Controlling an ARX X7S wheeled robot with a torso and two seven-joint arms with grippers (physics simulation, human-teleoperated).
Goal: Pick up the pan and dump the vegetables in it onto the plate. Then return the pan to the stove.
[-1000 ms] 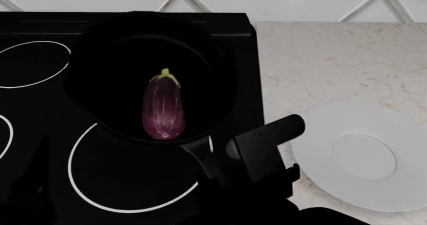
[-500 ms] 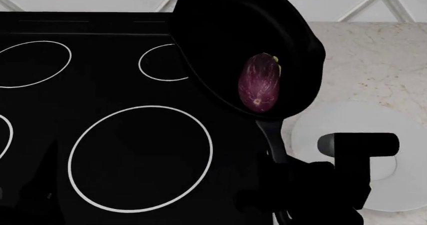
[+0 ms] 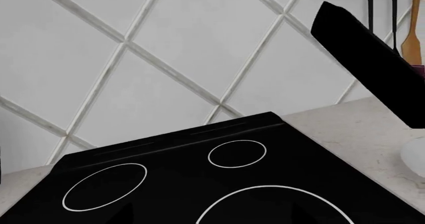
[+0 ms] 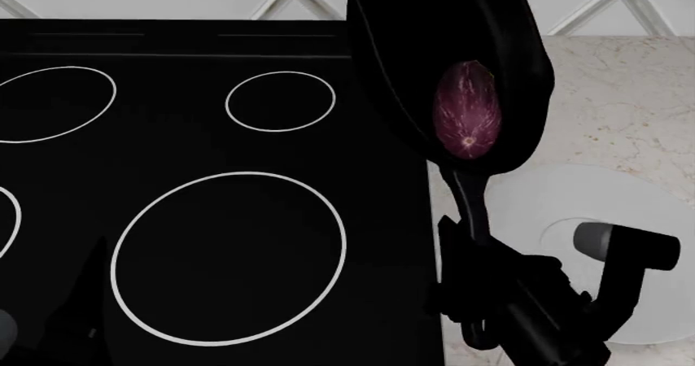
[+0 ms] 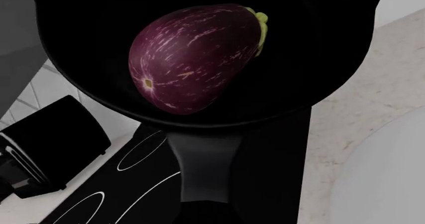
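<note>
My right gripper (image 4: 474,248) is shut on the handle (image 4: 468,203) of the black pan (image 4: 429,57) and holds it in the air, tilted steeply, over the stove's right edge and the counter. The purple eggplant (image 4: 467,114) lies inside against the pan's handle-side rim; in the right wrist view the eggplant (image 5: 192,57) fills the pan (image 5: 319,59) above the handle (image 5: 202,164). The white plate (image 4: 640,207) sits on the counter at the right, partly behind my right arm. The left gripper shows only as two faint dark fingers (image 3: 126,215) set wide apart over the stove (image 3: 199,184).
The black stove (image 4: 217,138) with white burner rings fills the left. The speckled counter (image 4: 619,98) lies to its right, with a tiled wall behind. Utensils (image 3: 411,25) hang on the wall at the far right. The plate's edge (image 3: 413,157) shows under the pan (image 3: 365,69).
The pan has been lifted off the burner, carried right toward the plate and tilted more steeply. The eggplant has stayed inside, near the handle side.
</note>
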